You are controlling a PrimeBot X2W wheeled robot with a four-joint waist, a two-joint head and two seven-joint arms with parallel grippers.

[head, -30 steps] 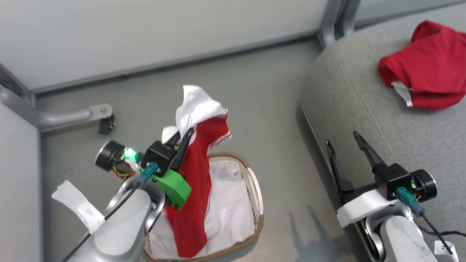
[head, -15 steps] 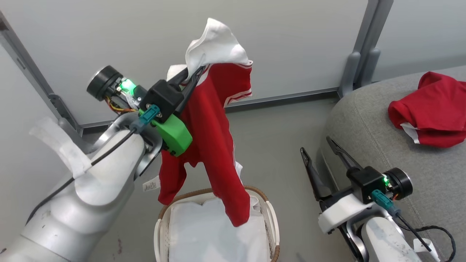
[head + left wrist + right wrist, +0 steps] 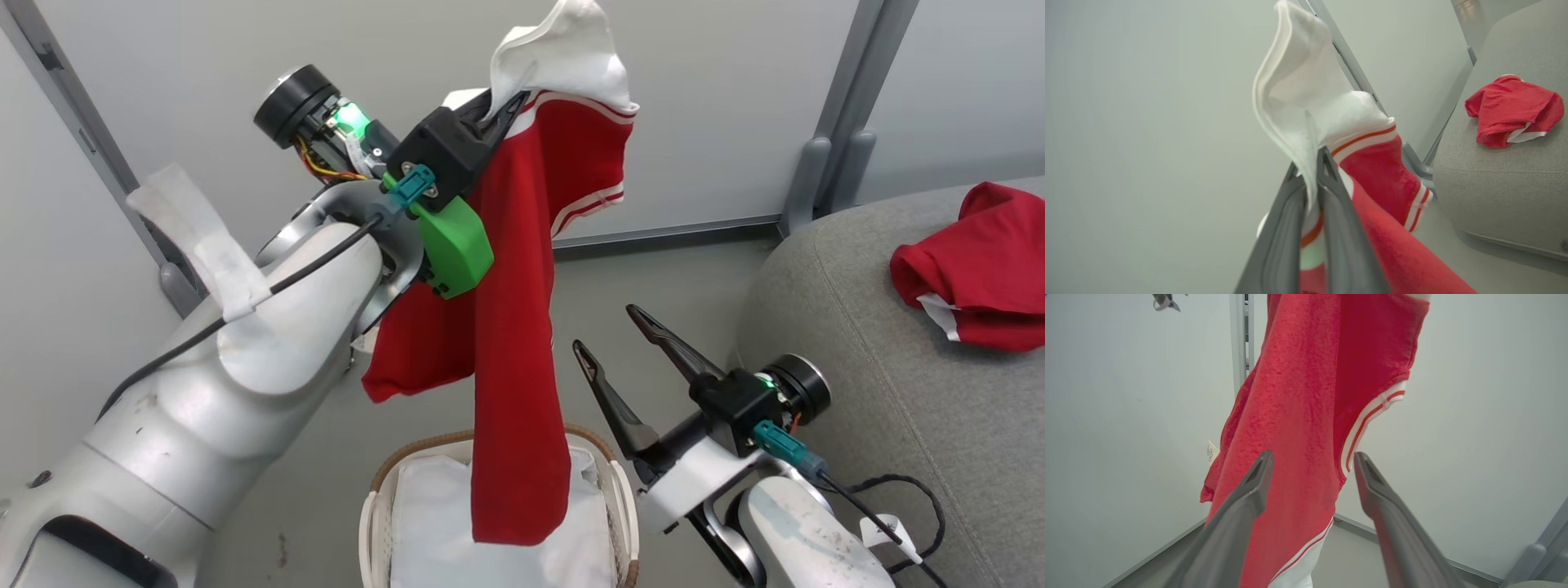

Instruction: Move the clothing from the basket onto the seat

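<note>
**Item 1, left gripper**. Upper centre of the head view. We record it clenched on the white trim band of a red garment. In the left wrist view the two dark fingers press together with the cloth pinched between them.

**Item 2, red garment.** It hangs from that grip down the middle of the frame, with a white-striped sleeve out to the right. Its lower hem is at bottom centre, in front of the basket. We cannot tell whether the hem touches anything there. In the right wrist view we note a small white label at the garment's left edge.

**Item 3, right gripper**. Lower right of centre. It is released, jaws spread wide and holding nothing. It is near the hanging cloth, and a gap shows between them in the head view.

**Item 4, basket.** Bottom centre, standing on the grey floor. It has a brown woven rim and a white liner inside.

**Item 5, second red garment**. It lies crumpled at the right edge of the frame on the grey seat, well apart from both grippers.

**Item 6, surroundings.** We list pale wall panels across the top of the frame and a grey metal post at upper right.
</note>
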